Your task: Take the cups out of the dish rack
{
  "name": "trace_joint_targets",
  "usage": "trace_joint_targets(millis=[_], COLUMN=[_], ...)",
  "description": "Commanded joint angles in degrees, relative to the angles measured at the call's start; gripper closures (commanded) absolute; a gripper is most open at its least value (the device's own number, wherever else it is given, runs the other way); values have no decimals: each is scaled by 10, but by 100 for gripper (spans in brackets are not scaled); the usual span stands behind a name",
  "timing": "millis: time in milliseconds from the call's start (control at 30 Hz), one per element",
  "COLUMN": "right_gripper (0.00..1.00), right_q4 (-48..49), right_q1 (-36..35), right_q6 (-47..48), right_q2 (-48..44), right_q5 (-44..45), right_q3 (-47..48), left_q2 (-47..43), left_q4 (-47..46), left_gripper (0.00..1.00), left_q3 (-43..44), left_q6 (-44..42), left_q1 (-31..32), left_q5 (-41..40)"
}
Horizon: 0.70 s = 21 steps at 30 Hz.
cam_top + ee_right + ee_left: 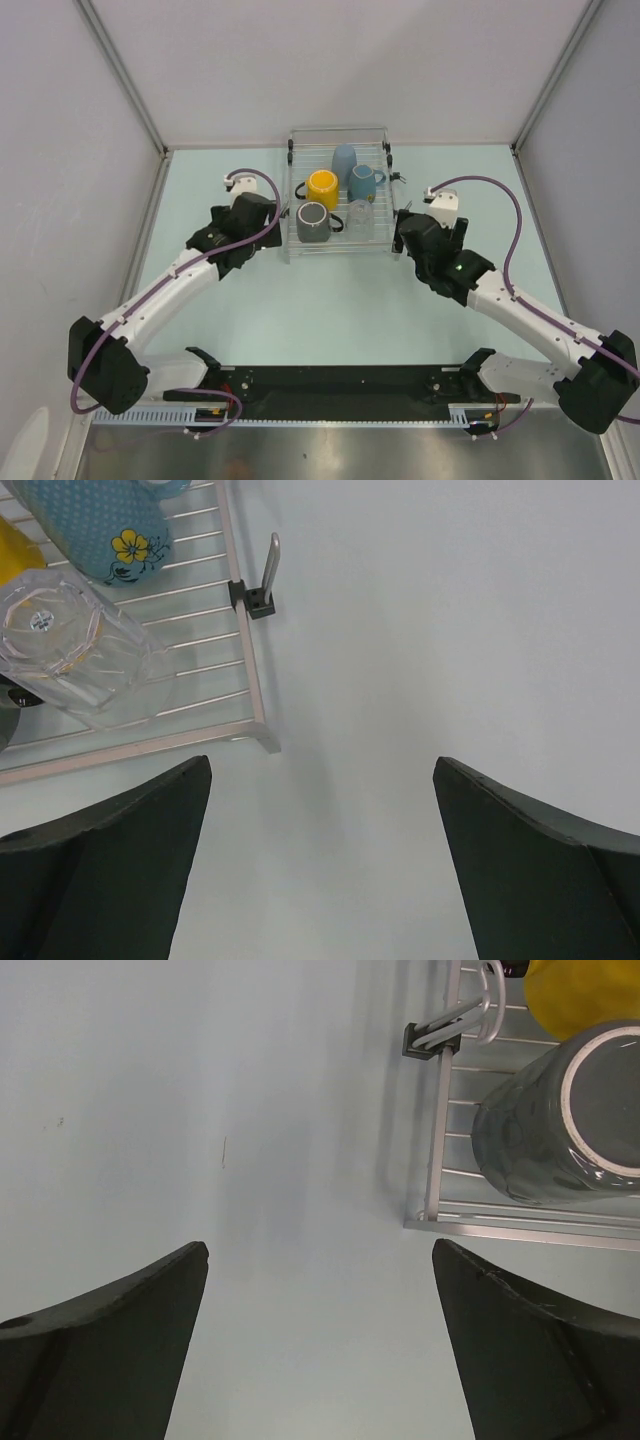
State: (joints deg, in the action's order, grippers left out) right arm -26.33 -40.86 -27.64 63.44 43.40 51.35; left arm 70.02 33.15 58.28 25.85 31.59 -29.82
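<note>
Cups: all five sit in the dish rack, far centre of the tabletop.
Done: nothing unloaded, I judge.
Remaining: all five.
My left tool: wide, empty, beside the rack's near left corner.
My right tool: wide, empty, beside its near right corner.

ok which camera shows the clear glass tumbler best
The right wrist view: the clear glass tumbler sits large at upper left, its base and faceted wall plain on the dish rack bars. The top external view shows only a small faint shape beside the dark grey mug. The left wrist view misses it.
</note>
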Motion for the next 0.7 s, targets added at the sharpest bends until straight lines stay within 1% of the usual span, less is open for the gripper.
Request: trace_joint_targets(millis=[0,67,167,200,233,267,300,400,433,467,667], right_gripper=[0,0,0,0,0,0,0,0,0,0,0], right_q4=[1,18,82,103,103,92,85,69,67,61,51], right_q1=[-8,-11,-11,-11,-12,-12,-12,-11,-11,-11,0], right_q6=[-26,-22,2,9,21,24,27,34,36,37,26], right_q2=[-2,-9,-38,-40,-34,-25,3,51,83,98,210], right_q5=[45,47,12,-14,-25,-34,-45,-62,-67,-74,-119], right_q3=[-4,-17,-41,-41,-34,-8,7,73,88,122,211], left_q2=[-14,-23,-31,-33,-34,-35,-38,-43,-44,-45,-54], left_q4=[3,2,3,4,7,9,10,11,11,12,14], left_gripper=[0,0,0,0,0,0,0,0,0,0,0], left_q3=[8,1,-4,-6,-7,-6,-8,-12,-12,-13,-17], left_q6=[25,18,11,10,12,12,14,19,21,20,24], left_q1=[5,5,5,5,5,5,5,5,5,5,6], left_q5=[5,12,20,21,21,21,21,19,20,20,21])
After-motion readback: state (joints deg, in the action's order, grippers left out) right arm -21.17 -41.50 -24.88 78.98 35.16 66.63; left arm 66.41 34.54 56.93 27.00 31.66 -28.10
